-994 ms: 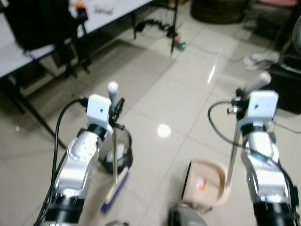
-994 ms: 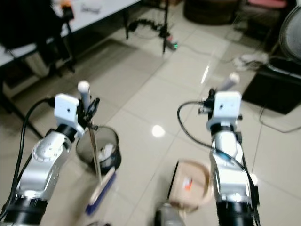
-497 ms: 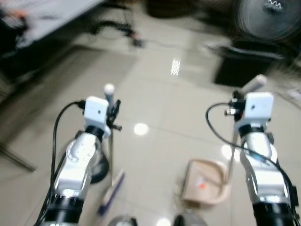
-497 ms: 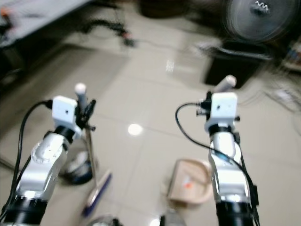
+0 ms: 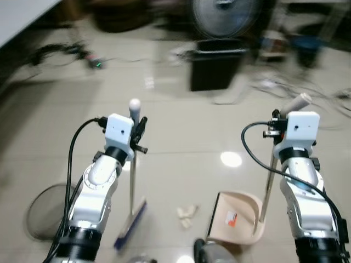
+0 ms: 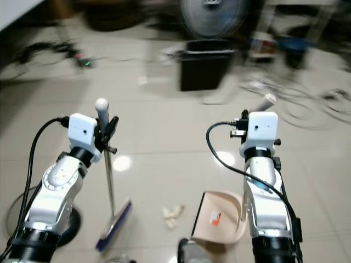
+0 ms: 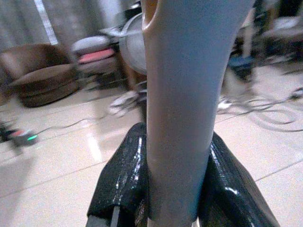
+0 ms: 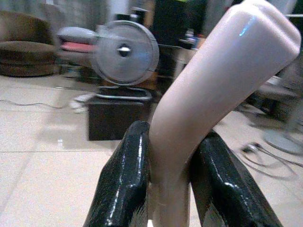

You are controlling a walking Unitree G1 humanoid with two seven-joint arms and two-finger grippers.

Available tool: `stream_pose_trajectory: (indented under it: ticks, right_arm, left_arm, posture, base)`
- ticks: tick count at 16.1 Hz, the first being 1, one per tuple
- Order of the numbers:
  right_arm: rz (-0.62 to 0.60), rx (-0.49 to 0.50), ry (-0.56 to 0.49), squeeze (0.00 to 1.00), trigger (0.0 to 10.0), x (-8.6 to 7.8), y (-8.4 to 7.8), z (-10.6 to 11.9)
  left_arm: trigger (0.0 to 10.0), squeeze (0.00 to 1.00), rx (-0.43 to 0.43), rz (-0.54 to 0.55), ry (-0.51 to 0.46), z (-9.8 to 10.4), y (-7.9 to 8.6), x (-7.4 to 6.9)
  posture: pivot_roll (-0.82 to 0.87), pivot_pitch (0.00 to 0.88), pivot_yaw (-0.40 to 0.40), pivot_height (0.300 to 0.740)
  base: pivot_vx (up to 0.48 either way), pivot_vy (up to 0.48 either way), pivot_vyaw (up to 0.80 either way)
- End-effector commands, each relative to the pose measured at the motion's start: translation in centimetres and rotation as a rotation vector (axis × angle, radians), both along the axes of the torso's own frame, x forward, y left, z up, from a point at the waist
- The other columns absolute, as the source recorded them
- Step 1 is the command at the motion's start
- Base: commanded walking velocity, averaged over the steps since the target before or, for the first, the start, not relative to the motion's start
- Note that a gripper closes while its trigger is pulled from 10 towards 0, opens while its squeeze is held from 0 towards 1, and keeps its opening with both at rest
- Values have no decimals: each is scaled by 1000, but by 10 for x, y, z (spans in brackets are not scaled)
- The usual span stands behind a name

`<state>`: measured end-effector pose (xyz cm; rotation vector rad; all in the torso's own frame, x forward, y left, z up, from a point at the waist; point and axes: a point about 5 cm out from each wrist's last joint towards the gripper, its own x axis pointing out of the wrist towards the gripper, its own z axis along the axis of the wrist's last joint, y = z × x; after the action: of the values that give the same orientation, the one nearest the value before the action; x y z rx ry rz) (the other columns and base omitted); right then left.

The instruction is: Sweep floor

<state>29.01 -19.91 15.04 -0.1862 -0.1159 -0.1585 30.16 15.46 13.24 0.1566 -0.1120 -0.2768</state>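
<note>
The left gripper stays clamped on the broom handle and the right gripper on the dustpan handle, while the view has swung toward a black bin and fan. The dustpan has an orange-and-white sticker. White debris lies on the floor between broom head and dustpan, below both grippers.

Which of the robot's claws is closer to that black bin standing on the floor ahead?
Right. The right gripper, holding the dustpan handle, sits nearer the black bin; the left gripper, holding the broom, is farther off.
</note>
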Motion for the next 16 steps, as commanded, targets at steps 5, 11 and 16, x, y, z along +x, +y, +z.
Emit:
stream_pose_trajectory:
  ticks: [5, 11, 16]
  right_arm:
    - [53, 54, -71, 0, 10000, 0, 2, 10]
    - [123, 38, -79, 0, 10000, 7, 11, 12]
    - [121, 33, -35, 0, 10000, 6, 6, -1]
  left_arm:
    - [10000, 0, 12, 39, -14, -6, 5, 2]
    - [10000, 0, 3, 59, -27, -6, 7, 2]
    - [10000, 0, 49, 95, -32, -8, 15, 4]
  posture:
    - [-5, 101, 43, 740]
    - [2, 103, 34, 740]
    - [2, 103, 37, 740]
  base:
    - [432, 0, -160]
    - [419, 0, 157]
    - [0, 0, 0]
